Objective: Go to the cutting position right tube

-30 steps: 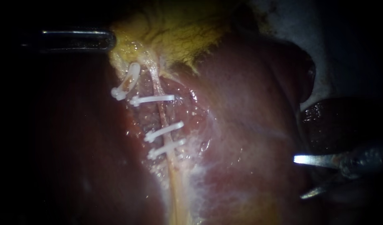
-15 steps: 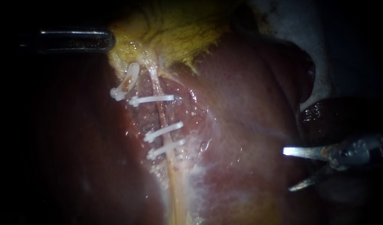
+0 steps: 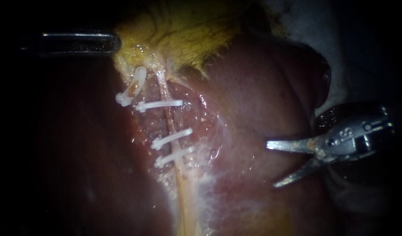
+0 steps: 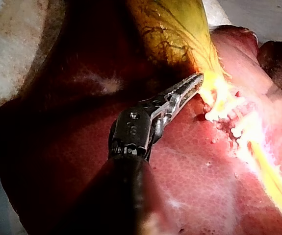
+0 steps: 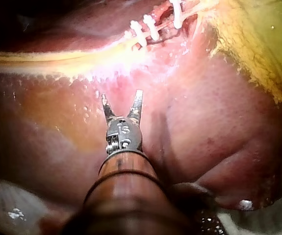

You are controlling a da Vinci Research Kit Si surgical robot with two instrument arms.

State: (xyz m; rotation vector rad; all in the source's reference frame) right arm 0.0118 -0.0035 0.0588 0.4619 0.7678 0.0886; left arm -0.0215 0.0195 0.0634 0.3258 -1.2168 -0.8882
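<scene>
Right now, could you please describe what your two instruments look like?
The left instrument has a dark shaft, a black wrist housing and a toothed silver pincer. The right instrument has a brownish ringed shaft, a grey metal wrist with markings and two thin pointed blades.

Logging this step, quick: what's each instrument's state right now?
Left instrument: closed; its tip is at the gallbladder's edge.
Right instrument: open, holding nothing, over the liver.
</scene>
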